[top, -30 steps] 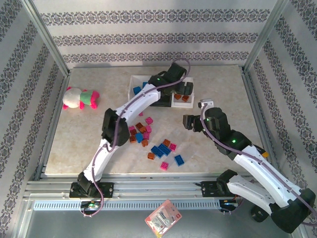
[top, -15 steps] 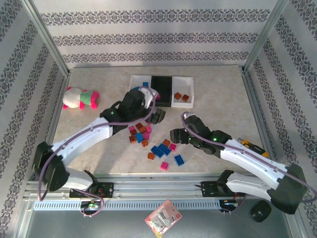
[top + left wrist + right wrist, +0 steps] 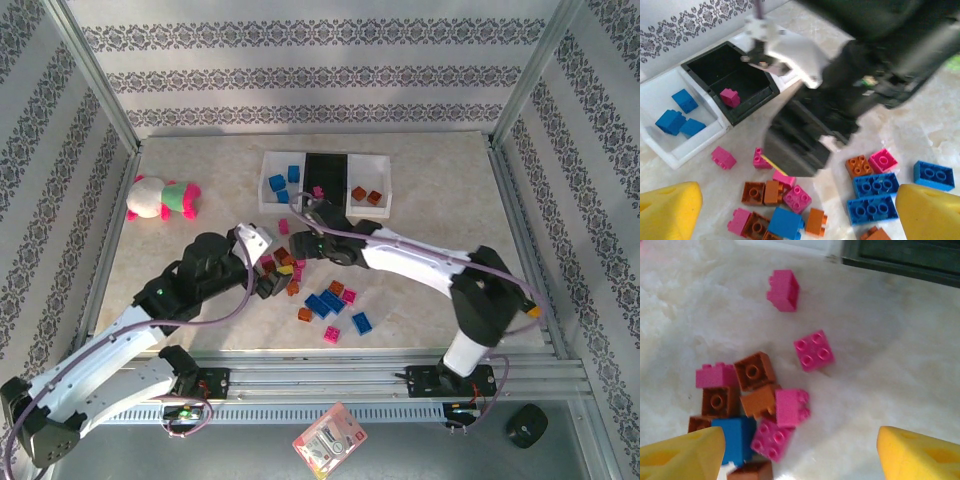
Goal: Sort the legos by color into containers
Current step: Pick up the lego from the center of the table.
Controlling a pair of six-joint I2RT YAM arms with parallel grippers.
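Observation:
The legos [image 3: 285, 265] lie in a loose heap of pink, orange-brown and blue bricks mid-table, with more blue ones [image 3: 325, 302] to the right. My right gripper [image 3: 300, 245] hangs open over the heap; a pink brick [image 3: 790, 407] lies on the table between its yellow fingertips [image 3: 920, 455], untouched. My left gripper [image 3: 268, 283] is open and empty at the heap's near-left side, wide apart in the left wrist view [image 3: 797, 215]. At the back stand the containers: a white tray [image 3: 268, 195] with blue bricks, a black tray [image 3: 330, 165] with one pink brick [image 3: 730, 97], and a white tray [image 3: 385, 205] with orange bricks.
A pink, white and green plush toy [image 3: 160, 197] lies at the far left. A lone pink brick [image 3: 283, 226] sits between the trays and the heap. The right arm's forearm [image 3: 420, 262] stretches across the table right of the heap. Metal rails edge the table.
My left gripper drew back from the trays to the near-left of the heap. My right gripper swung left over the heap. A pink brick now shows in the black tray.

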